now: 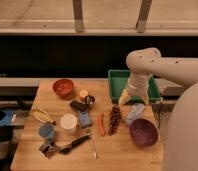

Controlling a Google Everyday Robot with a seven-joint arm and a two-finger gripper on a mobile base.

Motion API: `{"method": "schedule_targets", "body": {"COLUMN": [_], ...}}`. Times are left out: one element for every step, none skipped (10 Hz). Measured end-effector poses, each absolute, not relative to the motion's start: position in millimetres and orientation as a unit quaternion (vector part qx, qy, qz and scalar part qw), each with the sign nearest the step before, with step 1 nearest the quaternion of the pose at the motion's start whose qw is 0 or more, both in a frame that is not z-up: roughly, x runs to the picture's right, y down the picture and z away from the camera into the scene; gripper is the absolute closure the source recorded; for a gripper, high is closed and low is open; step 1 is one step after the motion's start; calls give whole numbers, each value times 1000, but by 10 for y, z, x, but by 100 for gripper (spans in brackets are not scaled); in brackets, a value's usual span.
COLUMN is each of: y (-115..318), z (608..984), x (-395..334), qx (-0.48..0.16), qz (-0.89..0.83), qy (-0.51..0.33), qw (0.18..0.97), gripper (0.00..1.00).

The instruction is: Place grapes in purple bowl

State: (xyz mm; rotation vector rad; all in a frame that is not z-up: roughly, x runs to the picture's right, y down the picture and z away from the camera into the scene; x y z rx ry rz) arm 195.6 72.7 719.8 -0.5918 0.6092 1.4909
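Note:
The grapes (pixel 113 120), a long dark reddish-purple bunch, lie on the wooden table (pixel 42 160) right of centre, beside a slim orange stick (pixel 101 124). The purple bowl (pixel 144 132) stands near the table's right front corner, right of the grapes, and looks empty. My white arm (pixel 144 65) reaches in from the right. My gripper (pixel 128 97) hangs at the front edge of the green bin, above and to the right of the grapes and apart from them.
A green bin (pixel 117 80) stands at the back right. A pale blue object (pixel 136 113) lies between the gripper and the purple bowl. An orange-red bowl (pixel 63 87), banana (pixel 41 116), white cup (pixel 68 122), blue cup (pixel 46 131) and black utensils (pixel 67 146) fill the left half.

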Motion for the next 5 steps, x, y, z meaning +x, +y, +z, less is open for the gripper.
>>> {"method": "schedule_targets", "body": {"y": [733, 777, 852, 930, 1078], "z": [7200, 7218, 7283, 7358, 7517], "x": [1967, 1972, 1929, 1881, 1812], "qx": [-262, -271, -282, -291, -306], "qz": [658, 656, 651, 647, 641], "qy": [269, 274, 278, 282, 286], "qw": [653, 649, 647, 646, 643], "gripper": [20, 20, 20, 20, 20]}}
